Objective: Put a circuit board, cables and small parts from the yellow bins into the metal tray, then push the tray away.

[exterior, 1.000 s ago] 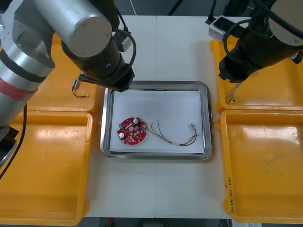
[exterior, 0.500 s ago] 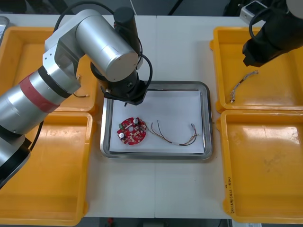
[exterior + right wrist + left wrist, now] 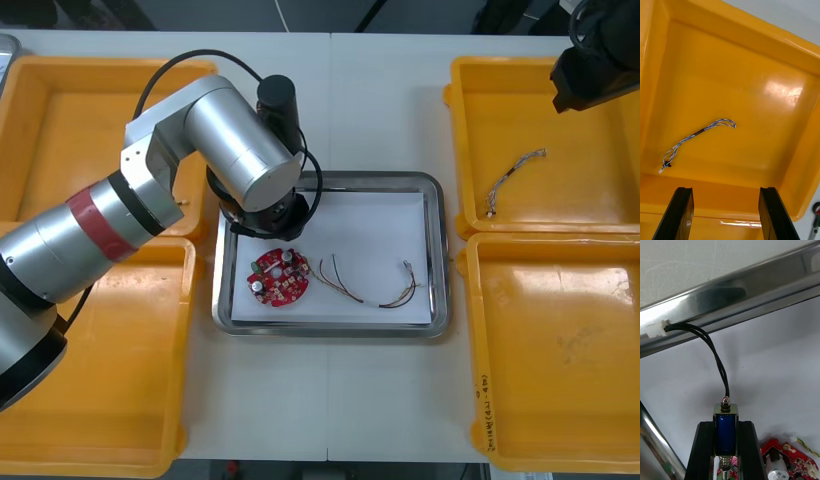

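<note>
Light table (image 3: 330,420), seen steeply from above. Two yellow bins (image 3: 100,390) on its left side, one beyond the other.

Left arm (image 3: 235,150) reaches across from over them to the far left corner of the metal tray (image 3: 438,250), wrist pointing down over the white inside. Left gripper (image 3: 725,425): fingers closed to the width of a small metal part (image 3: 725,415) with a blue body, clamped lengthwise between them. Black cable (image 3: 717,360), two strands, runs from the part's tip to a white connector (image 3: 655,330) lying at the tray's shiny rim. Whether the part touches the tray floor: cannot tell.

Round red circuit board (image 3: 278,278) lies flat in the tray toward the near left corner, just beside the gripped part. Red and yellow cable (image 3: 372,287) lies in the tray just right of the board, loosely curved.

Two more bins on the right side. Twisted blue and white cable (image 3: 515,178) lies in the far right bin (image 3: 600,190). Right gripper (image 3: 725,193) hangs above that bin, fingers wide apart with nothing between them, the cable well apart from the tips.
</note>
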`<action>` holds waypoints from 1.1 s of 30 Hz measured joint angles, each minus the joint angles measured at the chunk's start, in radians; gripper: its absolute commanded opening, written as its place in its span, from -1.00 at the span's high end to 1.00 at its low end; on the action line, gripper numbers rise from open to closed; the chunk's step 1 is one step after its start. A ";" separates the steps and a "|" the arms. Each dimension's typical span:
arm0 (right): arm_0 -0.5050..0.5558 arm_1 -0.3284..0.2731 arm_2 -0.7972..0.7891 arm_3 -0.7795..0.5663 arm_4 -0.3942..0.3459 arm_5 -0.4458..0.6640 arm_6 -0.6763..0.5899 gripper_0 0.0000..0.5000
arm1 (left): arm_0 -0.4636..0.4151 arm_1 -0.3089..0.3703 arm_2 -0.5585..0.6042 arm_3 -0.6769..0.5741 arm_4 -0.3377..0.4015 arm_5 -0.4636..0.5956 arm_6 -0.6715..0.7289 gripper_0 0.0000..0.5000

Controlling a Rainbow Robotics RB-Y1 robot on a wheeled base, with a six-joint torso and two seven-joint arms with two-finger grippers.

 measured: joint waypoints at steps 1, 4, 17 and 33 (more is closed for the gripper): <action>-0.004 0.005 -0.018 0.013 0.000 0.000 0.000 -1.00 | 0.000 0.000 -0.001 0.000 0.000 0.000 0.000 0.97; -0.006 0.030 -0.079 0.039 0.022 0.000 -0.002 -1.00 | 0.000 0.000 -0.001 0.000 0.000 -0.001 0.000 0.23; -0.007 0.165 -0.233 0.079 0.165 0.000 -0.227 -1.00 | 0.000 0.000 -0.001 0.000 -0.006 -0.002 0.000 -1.00; -0.064 0.185 -0.239 0.246 0.188 0.000 -0.489 -1.00 | 0.000 0.004 0.053 -0.047 -0.008 0.062 0.000 -1.00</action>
